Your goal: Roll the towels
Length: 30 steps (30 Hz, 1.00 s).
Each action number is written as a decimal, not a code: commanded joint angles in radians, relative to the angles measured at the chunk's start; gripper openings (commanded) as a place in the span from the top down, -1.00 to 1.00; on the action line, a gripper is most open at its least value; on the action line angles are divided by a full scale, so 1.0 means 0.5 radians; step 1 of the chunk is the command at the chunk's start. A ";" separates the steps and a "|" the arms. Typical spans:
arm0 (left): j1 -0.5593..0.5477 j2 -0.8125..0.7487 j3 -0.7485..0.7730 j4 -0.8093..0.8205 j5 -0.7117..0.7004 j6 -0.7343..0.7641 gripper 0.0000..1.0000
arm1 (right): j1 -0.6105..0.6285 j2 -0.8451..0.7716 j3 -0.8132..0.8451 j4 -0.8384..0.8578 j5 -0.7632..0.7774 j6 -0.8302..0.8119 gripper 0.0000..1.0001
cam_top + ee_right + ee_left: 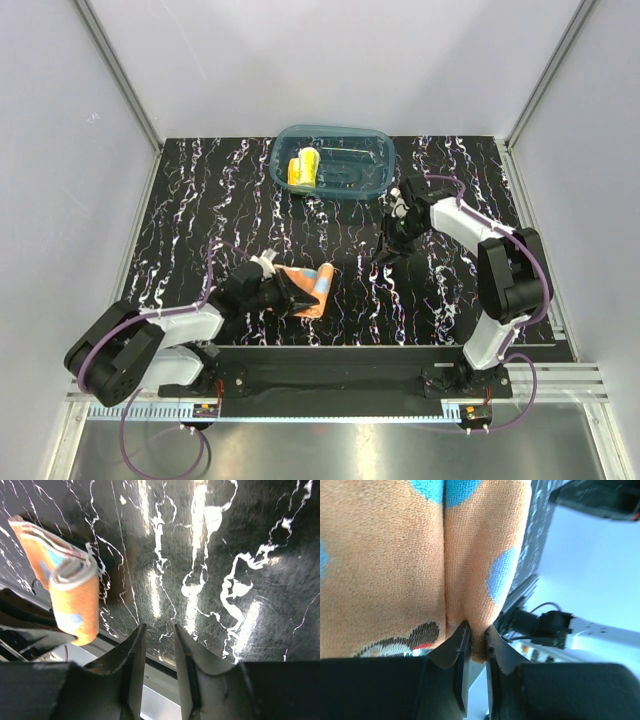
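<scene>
The left gripper (pixel 288 293) lies low over the black marbled table (pixel 200 220), and its jaws are closed on the orange towel (pixel 315 288). In the left wrist view the two fingers (pixel 456 647) pinch a fold of this cloth right at their tips. The rest of the orange towel (pixel 395 580), with blue spots on it, spreads out beyond the tips and fills most of that view.

The right gripper (pixel 390 248) stands over the table, apart from the left one, with its tips pointing down to the surface. In the right wrist view its jaws are a little parted, with a narrow gap between the fingers (pixel 134 650), and nothing is between them. Only the bare table (pixel 225 555) shows beyond the tips. The orange towel (pixel 75 600) lies to the left of these jaws, not touching them. The end of it nearest the jaws is wound into a roll, and a flatter part stretches away behind the roll.

The yellow towel (pixel 302 168) is far from both pairs of jaws. It sits in the left part of the teal tub (pixel 375 150), which stands beyond the right gripper at the far edge of the table.
</scene>
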 commanded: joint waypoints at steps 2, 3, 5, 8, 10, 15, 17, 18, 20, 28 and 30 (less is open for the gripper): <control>0.056 -0.093 -0.087 0.163 0.030 -0.189 1.00 | 0.014 -0.141 -0.067 0.109 -0.142 0.023 0.25; 0.063 -0.111 -0.096 0.138 0.020 -0.192 1.00 | 0.018 -0.150 -0.092 0.153 -0.258 0.027 0.24; 0.087 -0.121 -0.139 0.095 -0.001 -0.222 1.00 | 0.021 -0.199 -0.171 0.305 -0.400 0.054 0.14; 0.133 -0.124 -0.197 0.046 -0.013 -0.271 1.00 | 0.060 -0.252 -0.263 0.477 -0.606 0.097 -0.01; 0.161 -0.124 -0.228 0.040 -0.017 -0.317 1.00 | 0.094 -0.285 -0.316 0.539 -0.655 0.115 -0.13; 0.234 -0.096 -0.240 -0.122 -0.023 -0.272 1.00 | 0.247 -0.282 -0.432 0.794 -0.670 0.226 -0.35; 0.256 -0.066 -0.237 -0.184 -0.017 -0.241 1.00 | 0.303 -0.230 -0.435 0.855 -0.631 0.253 -0.36; 0.265 -0.056 -0.234 -0.218 -0.013 -0.238 1.00 | 0.330 -0.209 -0.432 0.877 -0.615 0.269 -0.37; 0.287 -0.032 -0.231 -0.249 0.005 -0.222 1.00 | 0.438 -0.135 -0.408 0.908 -0.594 0.269 -0.38; 0.333 0.045 -0.099 -0.491 0.054 -0.051 1.00 | 0.634 0.125 -0.236 0.963 -0.529 0.186 -0.50; 0.342 0.063 -0.062 -0.543 0.054 0.001 1.00 | 0.662 0.168 -0.190 0.963 -0.499 0.156 -0.54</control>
